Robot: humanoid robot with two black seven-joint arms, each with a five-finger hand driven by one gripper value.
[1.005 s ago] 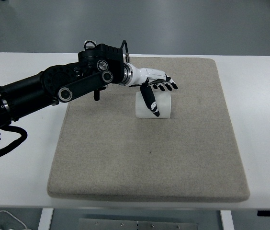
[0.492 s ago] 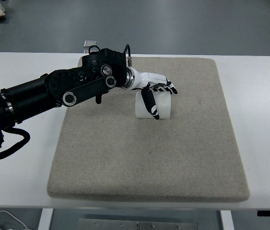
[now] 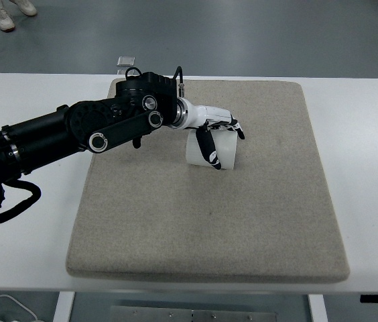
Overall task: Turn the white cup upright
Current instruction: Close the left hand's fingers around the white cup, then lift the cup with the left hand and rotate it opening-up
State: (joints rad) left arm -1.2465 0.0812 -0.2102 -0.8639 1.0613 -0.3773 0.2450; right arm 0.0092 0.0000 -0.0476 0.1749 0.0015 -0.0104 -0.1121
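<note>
Closing around the small white plastic cup (image 3: 210, 149), the left robot hand (image 3: 214, 131) has its white-and-black fingers (image 3: 232, 125) curled over the cup's far side and the thumb (image 3: 209, 149) pressed down its near face, so it looks shut on the cup. Cup sits directly under the palm, on the square beige felt mat (image 3: 209, 221) that covers most of the white worktop (image 3: 370, 154). No right arm in view.

Risk, as a judgement: grip covers only the upper part of a smooth, light wall. If the wrist rolls before the hold is firm, the cup could squirt out toward the thumb side and roll across the mat.

Orientation: cup appears to lie on its side, long axis roughly level and running out along the line of the fingers, away from the forearm. Which end is the mouth cannot be made out.
</note>
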